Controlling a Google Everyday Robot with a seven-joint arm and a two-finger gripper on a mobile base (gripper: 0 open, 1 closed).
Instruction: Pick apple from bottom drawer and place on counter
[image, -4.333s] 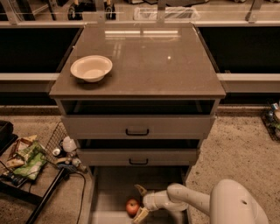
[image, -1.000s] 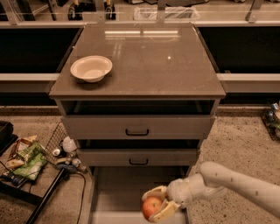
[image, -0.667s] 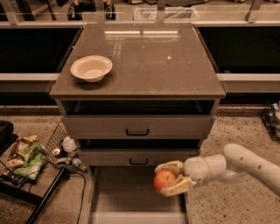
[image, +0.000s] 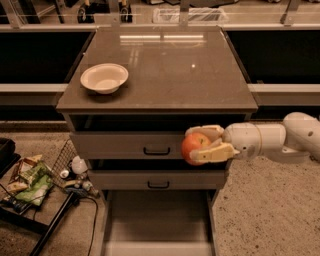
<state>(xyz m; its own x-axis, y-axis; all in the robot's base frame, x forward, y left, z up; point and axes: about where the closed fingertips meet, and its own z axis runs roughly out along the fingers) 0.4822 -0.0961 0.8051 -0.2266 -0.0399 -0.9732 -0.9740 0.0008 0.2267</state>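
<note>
The tool (image: 206, 144) pinches the apple (image: 192, 146) in front of the top drawer (image: 125, 145), just below the counter (image: 170, 65) edge. It is probably held clear of the cabinet so it can rise onto the counter above the open bottom drawer (image: 157, 225).

Apple (image: 196, 142): partly hidden by gripper (image: 191, 144), before top drawer (image: 125, 145).
Bottom drawer (image: 157, 222): front cut off below.
Arm (image: 280, 140): cut off right.
</note>
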